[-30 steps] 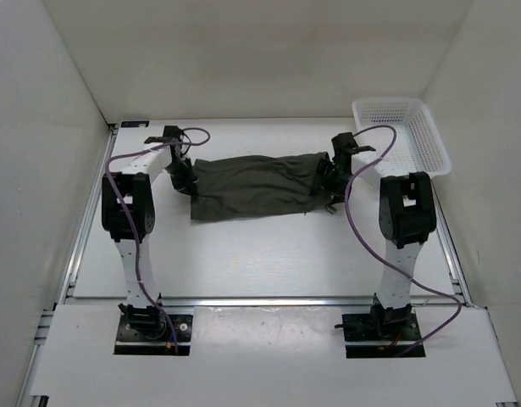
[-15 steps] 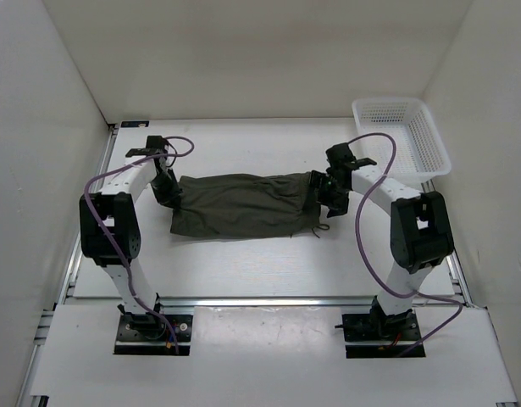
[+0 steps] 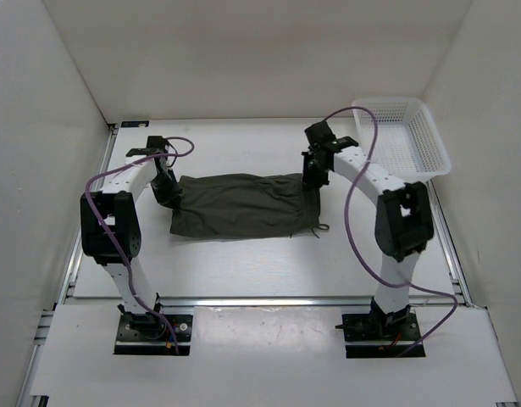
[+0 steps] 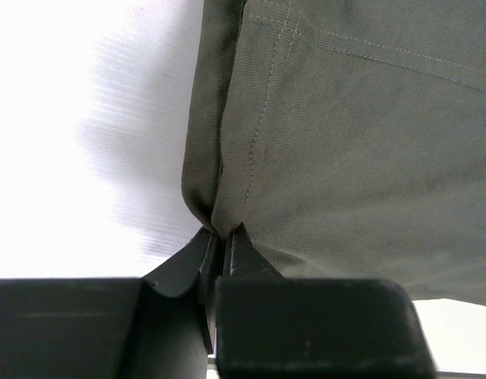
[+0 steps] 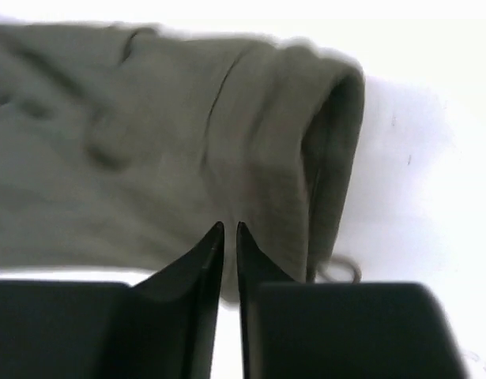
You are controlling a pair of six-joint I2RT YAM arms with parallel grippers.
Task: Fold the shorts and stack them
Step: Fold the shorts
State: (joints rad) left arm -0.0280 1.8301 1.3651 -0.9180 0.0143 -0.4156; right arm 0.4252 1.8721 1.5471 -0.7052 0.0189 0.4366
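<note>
There is one pair of shorts [image 3: 243,206], lying flat near the middle of the table [image 3: 243,263]. There are two arms with one gripper each, and one white basket [image 3: 404,136] stands at the far right corner, well apart from the cloth.

From above, the left gripper [image 3: 169,195] is at the left end of the shorts and the right gripper [image 3: 311,180] is at the far right corner. From this height the jaws of both are too small to read. A single loop of drawstring [image 3: 320,227] trails onto the table at the near right corner.

The left wrist view shows what the overhead view cannot. There the left gripper [image 4: 220,235] has its jaws clamped on a small pinch of the shorts [image 4: 361,142] at a stitched edge, with the cloth puckering up from the tips. The basket and the other arm are outside this view.

The right wrist view is blurred (seams and folds are smeared). The right gripper [image 5: 230,227] has its jaws drawn almost together, with only a thin slit between them. The tips lie over the shorts [image 5: 148,150] near the open, rolled end. No cloth is visibly caught between them. The drawstring [image 5: 341,272] peeks out just right of the fingers, partly hidden behind the gripper body.
</note>
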